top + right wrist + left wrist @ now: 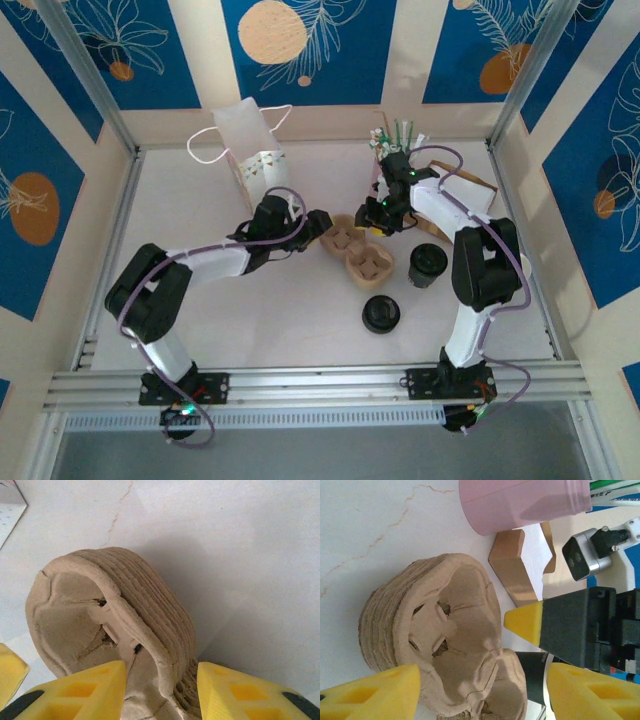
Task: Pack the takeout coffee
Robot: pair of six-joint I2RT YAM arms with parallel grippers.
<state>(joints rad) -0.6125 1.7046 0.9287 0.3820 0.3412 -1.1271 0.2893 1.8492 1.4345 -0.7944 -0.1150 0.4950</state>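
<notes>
The takeout coffee (428, 265) stood on the worktop (250, 320) just beside the pulp cup carrier (357, 252), on the right arm's side. A black lid (381, 314) lay near the carrier's closer end. The left hand (482, 682), spread wide, flanked one carrier well. The right hand (160, 680) straddled the carrier's rim; whether it gripped could not be told.

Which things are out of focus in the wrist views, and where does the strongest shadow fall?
Left wrist view: the near yellow fingers are soft, while the pulp cup carrier is sharp. Right wrist view: the carrier casts a broad, soft shadow on the table beside it. Top view: evenly lit.
</notes>
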